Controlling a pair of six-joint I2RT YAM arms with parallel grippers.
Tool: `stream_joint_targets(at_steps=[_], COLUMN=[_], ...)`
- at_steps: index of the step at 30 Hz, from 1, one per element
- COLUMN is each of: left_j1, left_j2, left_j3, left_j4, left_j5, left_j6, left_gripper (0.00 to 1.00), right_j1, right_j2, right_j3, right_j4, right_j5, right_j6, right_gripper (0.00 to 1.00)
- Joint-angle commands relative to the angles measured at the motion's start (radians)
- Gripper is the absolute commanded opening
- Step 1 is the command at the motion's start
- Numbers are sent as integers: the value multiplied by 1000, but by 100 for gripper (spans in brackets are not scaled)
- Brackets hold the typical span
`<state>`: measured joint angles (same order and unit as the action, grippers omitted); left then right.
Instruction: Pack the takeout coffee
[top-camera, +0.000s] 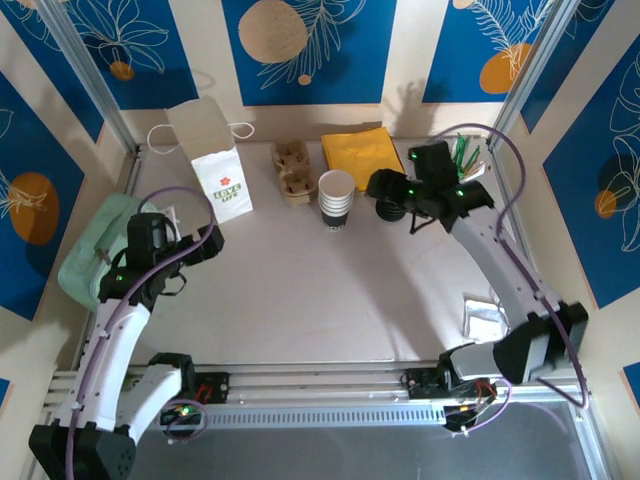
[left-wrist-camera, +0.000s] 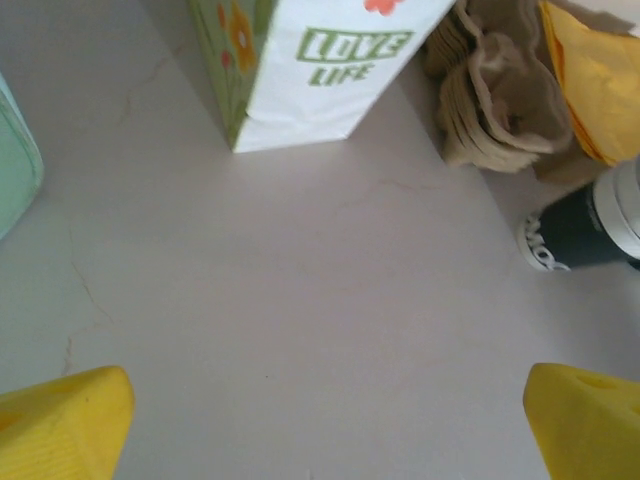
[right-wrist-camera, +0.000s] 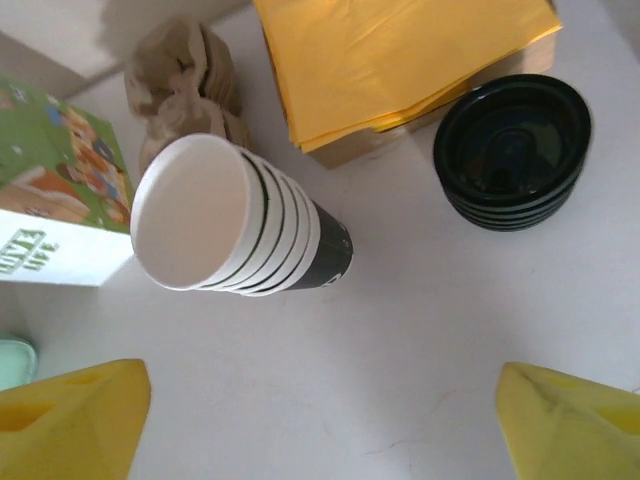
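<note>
Counter: pale, mostly bare in the middle, with the goods lined up along its far edge.
Paper bag: white with green "LOVE LIFE" lettering, upright at the far left.
Mint-green object: at the left edge, beside the left arm – what it is I cannot tell.
Yellow napkins: a flat stack, far centre-right.
Pulp cup carriers: brown, between the bag and the napkins.
Stack of cups: white, lidless and nested, upright just in front of the carriers.
Pile of black lids: nested, just right of the cups and touching the near edge of the napkin stack.
Takeout coffee: where it stands cannot be told from these views.
Right tool: yellow fingers wide apart and gripping nothing, above the counter near the cups and lids.
Left tool: fingers spread wide and gripping nothing – over bare counter, facing the bag.
</note>
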<state>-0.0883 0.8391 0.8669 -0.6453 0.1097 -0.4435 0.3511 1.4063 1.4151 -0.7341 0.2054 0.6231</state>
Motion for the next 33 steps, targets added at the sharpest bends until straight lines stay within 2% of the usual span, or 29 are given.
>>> stream_joint_targets(at_steps=[1, 6, 9, 14, 19, 25, 28, 33], left_j1=[-7, -7, -7, -7, -6, -7, -7, -6], left_j2=[-24, -26, -32, -56, -69, -65, -69, -74], left_j3=[76, 127, 156, 166, 152, 150, 153, 150], left_j4=[-142, -173, -202, -208, -193, -190, -207, -207], left_j5=[106, 211, 202, 195, 187, 173, 138, 134], left_j6=[29, 46, 57, 55, 43, 45, 56, 52], left_gripper=[98, 94, 93, 93, 93, 92, 92, 92], right_j1=[34, 88, 106, 133, 137, 140, 138, 138], right_j2=[114, 310, 418, 553, 595, 610, 619, 633], right_j3=[125, 350, 479, 641, 681, 683, 683, 689], right_j4=[-145, -253, -316, -400, -409, -406, -408, -419], right_j5=[80, 172, 174, 181, 170, 161, 163, 163], right_j6=[20, 27, 34, 34, 51, 65, 69, 70], right_gripper=[83, 71, 69, 53, 40, 36, 31, 30])
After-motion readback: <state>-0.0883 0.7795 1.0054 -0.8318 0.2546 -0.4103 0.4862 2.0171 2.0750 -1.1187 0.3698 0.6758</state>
